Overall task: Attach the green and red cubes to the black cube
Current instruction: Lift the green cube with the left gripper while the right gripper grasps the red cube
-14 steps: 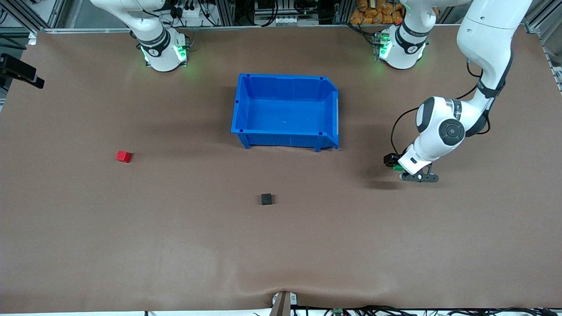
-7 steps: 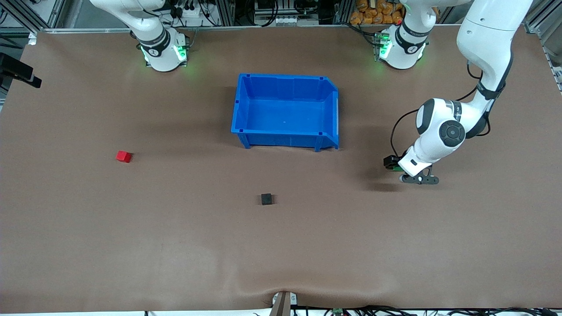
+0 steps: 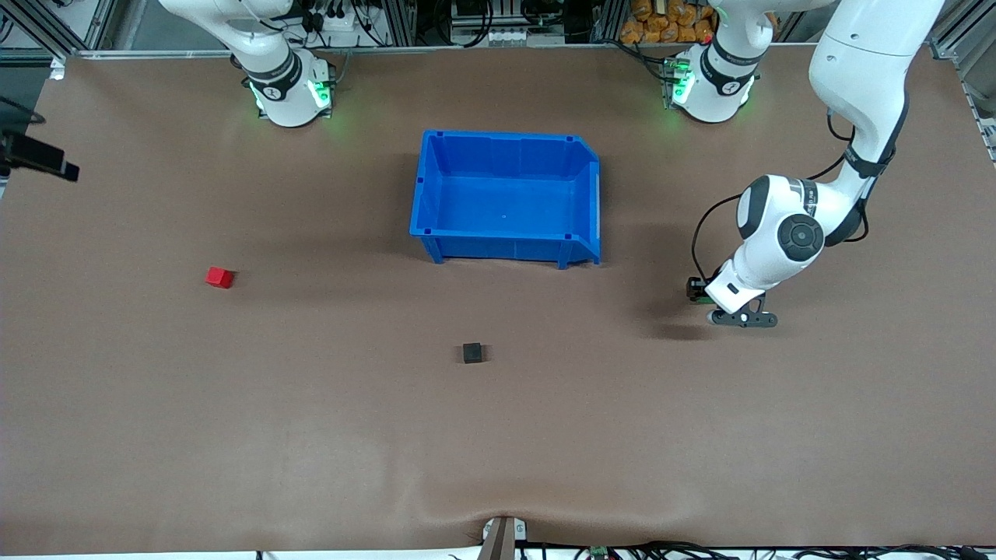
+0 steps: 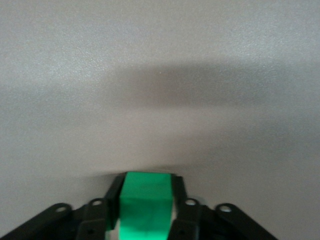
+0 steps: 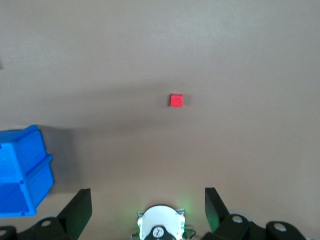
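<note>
We are seeing the black cube [image 3: 471, 353] sitting mid-desk [image 3: 311, 435], nearer the camera than the bin [image 3: 506, 237]. The left claw [image 4: 146, 202] is clenching the green cube [image 4: 146, 206]; the right claw [image 5: 148, 205], high over the red cube [image 5: 176, 100], is hanging released.

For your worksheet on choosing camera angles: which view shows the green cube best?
The left wrist view: the green cube fills the frame's lower middle, clamped between the left gripper's fingers. The front view shows only a green sliver under that gripper. The right wrist view shows none of it.
</note>
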